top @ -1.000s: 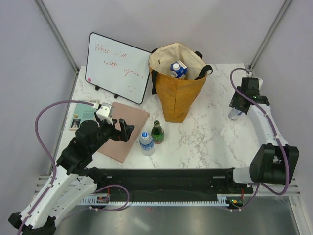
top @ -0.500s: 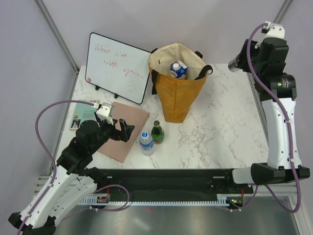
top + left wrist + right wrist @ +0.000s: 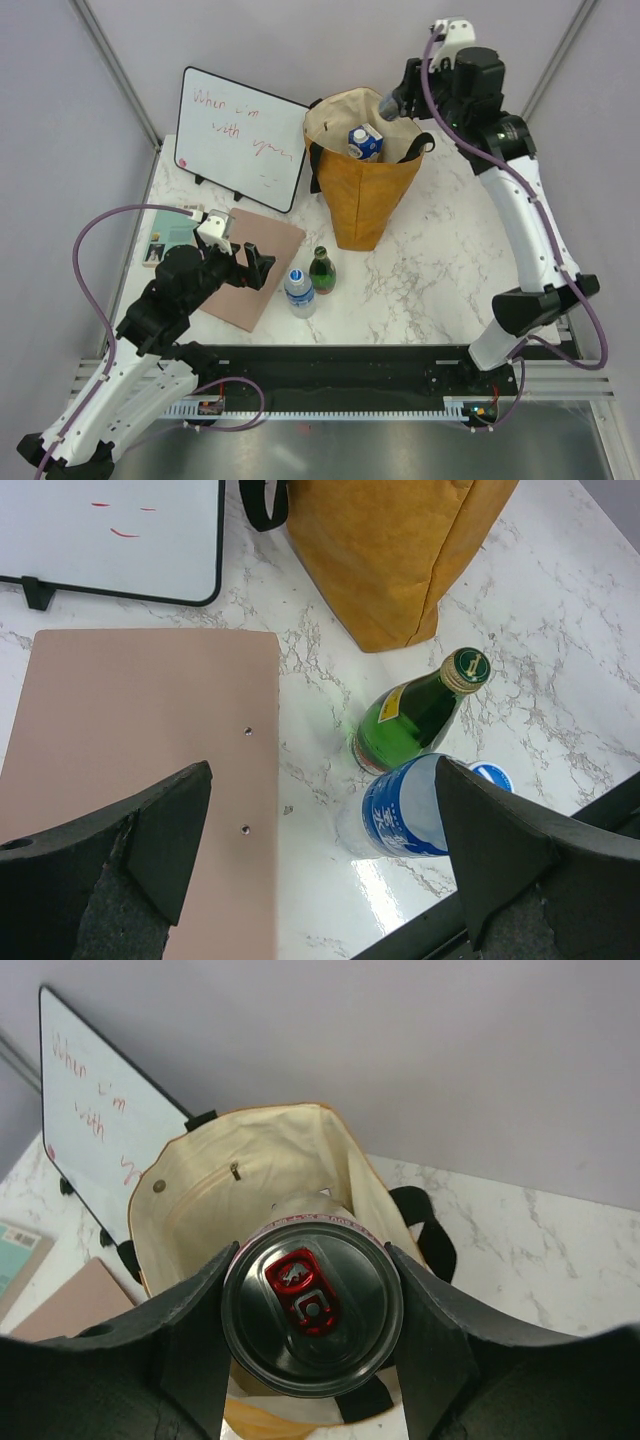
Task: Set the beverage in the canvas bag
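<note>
The canvas bag (image 3: 362,190) stands upright at the back middle of the table, mustard-brown with a cream lining (image 3: 215,1195) and black handles. A blue and white carton (image 3: 364,142) sits inside it. My right gripper (image 3: 392,106) is shut on a silver drink can with a red tab (image 3: 312,1305) and holds it high over the bag's open mouth. A green glass bottle (image 3: 321,270) and a clear water bottle with a blue label (image 3: 299,292) stand in front of the bag. My left gripper (image 3: 258,266) is open and empty, left of the bottles, which show in its view (image 3: 415,715).
A whiteboard (image 3: 240,138) with red writing leans at the back left. A pink board (image 3: 248,265) lies flat under my left gripper, with a teal booklet (image 3: 168,238) beside it. Grey walls close in the table.
My right arm has lifted the can from the right side of the table and swung it up and left over the bag. The left arm has not moved.
</note>
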### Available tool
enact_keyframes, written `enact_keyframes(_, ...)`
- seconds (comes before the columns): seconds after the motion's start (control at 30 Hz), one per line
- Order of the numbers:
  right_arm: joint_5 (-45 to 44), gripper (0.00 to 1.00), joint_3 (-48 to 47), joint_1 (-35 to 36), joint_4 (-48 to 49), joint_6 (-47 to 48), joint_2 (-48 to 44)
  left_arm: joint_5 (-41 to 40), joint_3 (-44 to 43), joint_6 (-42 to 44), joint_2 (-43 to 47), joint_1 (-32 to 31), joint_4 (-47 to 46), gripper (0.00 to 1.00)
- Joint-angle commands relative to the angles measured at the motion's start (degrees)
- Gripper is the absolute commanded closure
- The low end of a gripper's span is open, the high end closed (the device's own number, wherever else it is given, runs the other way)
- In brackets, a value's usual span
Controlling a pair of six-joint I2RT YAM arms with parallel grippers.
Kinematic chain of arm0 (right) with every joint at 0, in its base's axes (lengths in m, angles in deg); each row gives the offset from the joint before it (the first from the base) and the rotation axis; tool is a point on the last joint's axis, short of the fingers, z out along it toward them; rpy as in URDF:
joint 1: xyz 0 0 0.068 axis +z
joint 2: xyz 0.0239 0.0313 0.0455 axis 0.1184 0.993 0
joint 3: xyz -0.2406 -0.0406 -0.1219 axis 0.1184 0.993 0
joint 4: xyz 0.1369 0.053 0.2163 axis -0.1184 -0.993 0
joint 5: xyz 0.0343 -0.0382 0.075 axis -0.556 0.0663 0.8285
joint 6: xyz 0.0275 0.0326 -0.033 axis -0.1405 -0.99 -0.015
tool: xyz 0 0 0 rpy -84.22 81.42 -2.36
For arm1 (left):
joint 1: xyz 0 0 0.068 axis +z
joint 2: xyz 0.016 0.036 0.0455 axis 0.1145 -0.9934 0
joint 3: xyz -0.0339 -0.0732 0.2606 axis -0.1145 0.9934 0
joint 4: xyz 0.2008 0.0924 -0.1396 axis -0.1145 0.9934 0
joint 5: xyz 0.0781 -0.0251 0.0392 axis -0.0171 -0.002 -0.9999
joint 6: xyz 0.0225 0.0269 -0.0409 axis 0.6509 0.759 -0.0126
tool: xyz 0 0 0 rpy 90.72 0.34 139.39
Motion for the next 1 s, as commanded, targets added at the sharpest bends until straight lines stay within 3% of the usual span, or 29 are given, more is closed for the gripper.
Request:
enact_keyframes(0.0,2.81,1.00,-3.11,3.46,11.01,5.57,4.53,-0.03,0.03,1.02,-0.29,-0.29,-1.95,0.00)
enact_keyframes(0.2,-4.66,1.00,-1.25,7.25,15.68,13.49,11.38,-0.02,-0.06,1.11,-0.47,-0.29,-1.86,0.00)
enact_keyframes(0.67,-1.94,1.00,-7.94,7.34,21.48,13.49,24.75,-0.46,0.03,1.11,-0.12,-0.29,-1.86,0.00)
enact_keyframes(0.97,-2.55,1.00,-4.43,7.25,22.36,14.27,24.41,-0.11,0.03,1.11,-0.38,-0.29,-1.86,0.00)
